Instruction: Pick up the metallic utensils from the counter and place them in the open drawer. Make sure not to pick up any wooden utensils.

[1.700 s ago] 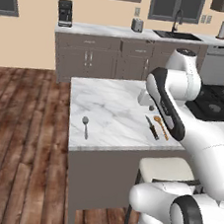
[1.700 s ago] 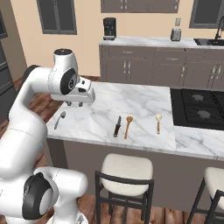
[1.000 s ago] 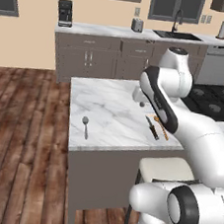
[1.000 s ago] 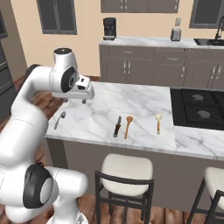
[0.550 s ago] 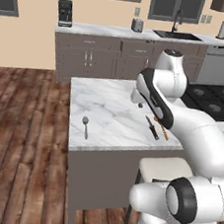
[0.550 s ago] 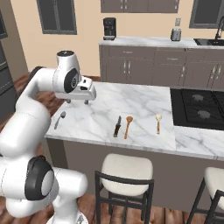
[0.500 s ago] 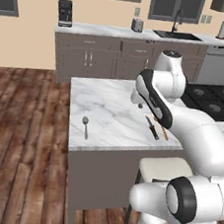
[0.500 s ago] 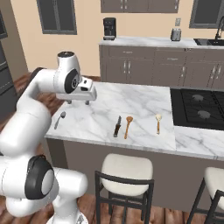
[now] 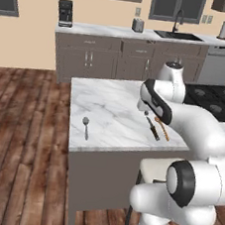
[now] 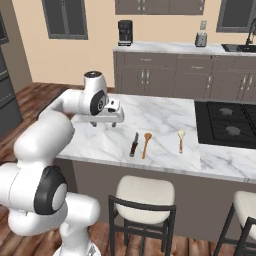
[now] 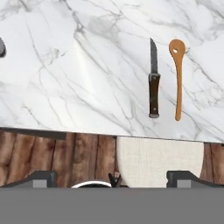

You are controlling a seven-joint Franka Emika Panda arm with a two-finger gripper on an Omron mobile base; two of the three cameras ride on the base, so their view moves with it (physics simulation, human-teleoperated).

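With its jaws spread wide and holding nothing, the gripper (image 10: 104, 123) hangs above the marble counter (image 10: 160, 117). Just off to one side, the knife (image 10: 134, 144) lies flat beside the wooden spoon (image 10: 145, 144), the two parallel. Well apart, near the counter's left end, rests the small silver spoon (image 9: 86, 126).
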